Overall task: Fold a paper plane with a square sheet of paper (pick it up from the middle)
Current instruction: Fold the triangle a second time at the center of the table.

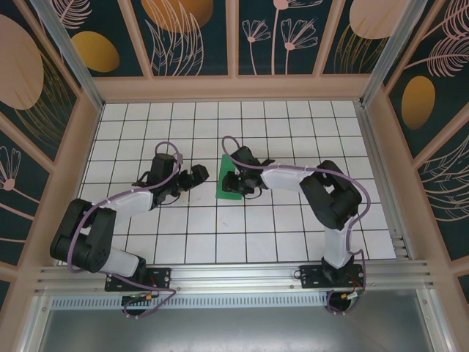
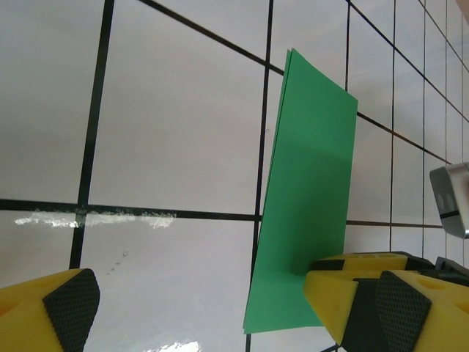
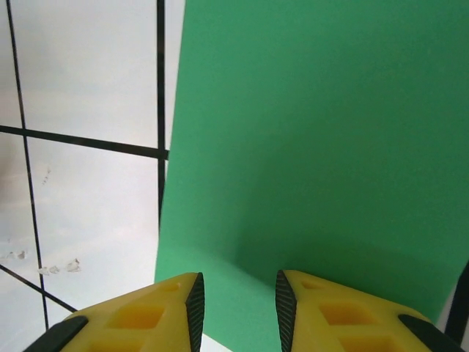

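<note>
arms (image 1: 135, 199): were white shells with black joints
cables (image 1: 293, 169): were purple, running along both arms
fingers (image 3: 146, 315): were yellow
pads (image 2: 69, 301): were black, textured
bases (image 1: 137, 279): were black

Right gripper (image 1: 238, 185) sits over the square sheet of paper (image 1: 227, 170) — green, in the middle of the gridded table (image 1: 293, 242). Left gripper (image 1: 199, 176) hangs just beside its left edge.
</note>
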